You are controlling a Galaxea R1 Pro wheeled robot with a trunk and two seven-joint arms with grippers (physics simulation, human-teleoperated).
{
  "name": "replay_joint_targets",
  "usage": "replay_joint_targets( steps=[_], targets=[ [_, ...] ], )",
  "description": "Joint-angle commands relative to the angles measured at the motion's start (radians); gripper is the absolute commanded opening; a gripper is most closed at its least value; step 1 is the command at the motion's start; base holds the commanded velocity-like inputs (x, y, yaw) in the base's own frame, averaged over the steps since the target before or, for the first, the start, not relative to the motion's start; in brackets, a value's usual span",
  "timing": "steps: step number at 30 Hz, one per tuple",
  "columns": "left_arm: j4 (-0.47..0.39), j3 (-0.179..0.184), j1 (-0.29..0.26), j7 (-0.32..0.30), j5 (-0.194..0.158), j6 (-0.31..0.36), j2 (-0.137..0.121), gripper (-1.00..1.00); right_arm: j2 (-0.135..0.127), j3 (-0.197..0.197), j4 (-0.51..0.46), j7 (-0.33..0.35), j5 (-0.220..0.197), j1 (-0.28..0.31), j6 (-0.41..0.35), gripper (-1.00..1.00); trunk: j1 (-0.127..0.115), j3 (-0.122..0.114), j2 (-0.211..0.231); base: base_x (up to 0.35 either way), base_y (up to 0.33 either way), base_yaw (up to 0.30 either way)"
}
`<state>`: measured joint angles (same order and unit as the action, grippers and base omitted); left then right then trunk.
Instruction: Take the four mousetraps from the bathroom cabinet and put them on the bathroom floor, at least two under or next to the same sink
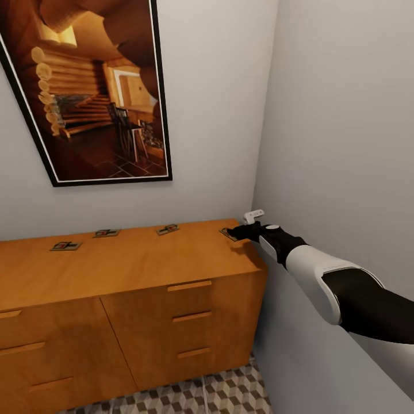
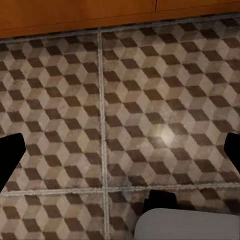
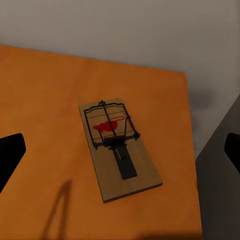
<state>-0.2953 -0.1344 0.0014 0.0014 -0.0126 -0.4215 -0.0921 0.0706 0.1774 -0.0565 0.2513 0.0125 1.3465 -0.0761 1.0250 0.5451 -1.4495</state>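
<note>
Several mousetraps lie in a row along the back of the orange-brown cabinet (image 1: 132, 270) top: one at the left (image 1: 65, 246), one further right (image 1: 107, 233), one past the middle (image 1: 168, 229). The rightmost mousetrap (image 1: 228, 233) sits at the cabinet's right end, partly covered by my right gripper (image 1: 244, 230). In the right wrist view this mousetrap (image 3: 120, 150) lies flat between the wide-apart fingertips of the open right gripper (image 3: 121, 152), which hovers over it without touching. My left gripper (image 2: 121, 155) hangs open over the bathroom floor (image 2: 150, 90), holding nothing.
A grey side wall (image 1: 345, 144) runs close along the cabinet's right end, beside my right arm. A large framed picture (image 1: 86, 92) hangs on the back wall. Patterned tiles (image 1: 230, 394) show below the drawer fronts, and the cabinet's base (image 2: 100, 15) borders the floor.
</note>
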Motion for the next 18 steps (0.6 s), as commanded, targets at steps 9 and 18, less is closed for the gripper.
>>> replay_joint_targets(
  steps=[9, 18],
  targets=[
    [-0.001, -0.001, 0.0, 0.0, -0.001, -0.002, 0.0, 1.0, 0.0, 0.004, -0.002, 0.002, 0.001, 0.0, -0.005, 1.0, 0.0, 0.002, 0.0, 0.0, 0.0, 0.0],
    [-0.001, -0.001, 0.0, 0.0, -0.001, -0.002, 0.0, 1.0, 0.0, 0.004, -0.002, 0.002, 0.001, 0.0, -0.005, 1.0, 0.0, 0.002, 0.0, 0.0, 0.0, 0.0]
  ],
)
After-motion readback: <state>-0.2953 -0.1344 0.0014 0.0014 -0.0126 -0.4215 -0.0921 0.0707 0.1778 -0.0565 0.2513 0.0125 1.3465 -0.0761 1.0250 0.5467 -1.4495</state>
